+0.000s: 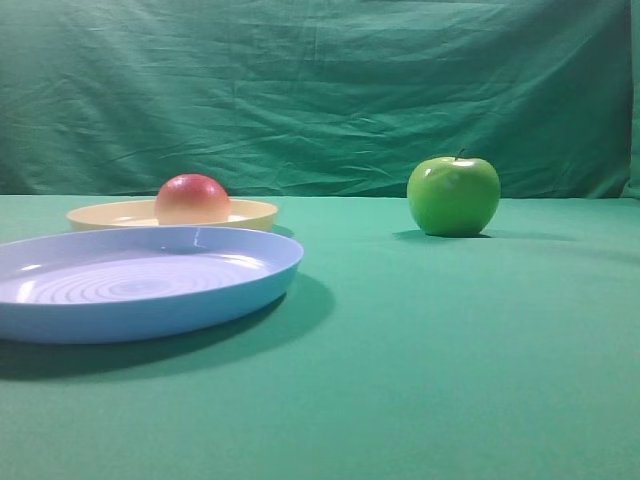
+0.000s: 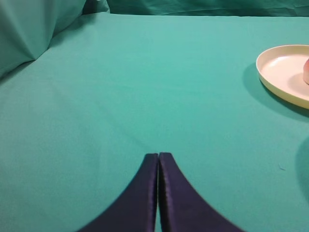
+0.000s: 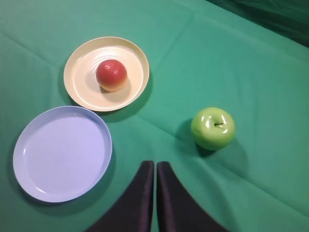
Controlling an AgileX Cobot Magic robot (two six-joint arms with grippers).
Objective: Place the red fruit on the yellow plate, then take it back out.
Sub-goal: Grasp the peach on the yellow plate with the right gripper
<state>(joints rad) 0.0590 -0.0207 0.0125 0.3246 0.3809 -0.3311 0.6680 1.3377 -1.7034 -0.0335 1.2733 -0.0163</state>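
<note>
The red fruit point(image 1: 192, 198) point(image 3: 111, 75) lies inside the yellow plate point(image 1: 248, 212) point(image 3: 79, 82), a little off its middle. In the left wrist view only part of the yellow plate point(image 2: 280, 72) shows at the right edge, with a sliver of the red fruit point(image 2: 306, 71) on it. My right gripper point(image 3: 155, 163) hangs high above the cloth, shut and empty, well short of the plates. Over bare green cloth my left gripper point(image 2: 158, 154) is shut too, holding nothing, far to the left of the yellow plate. Neither gripper shows in the exterior high view.
A larger light blue plate point(image 1: 250, 290) point(image 3: 29, 145) sits in front of the yellow one. A shiny green apple point(image 1: 453, 195) point(image 3: 213, 127) stands on the cloth to the right. Green cloth covers the table and hangs as a backdrop point(image 1: 320, 90).
</note>
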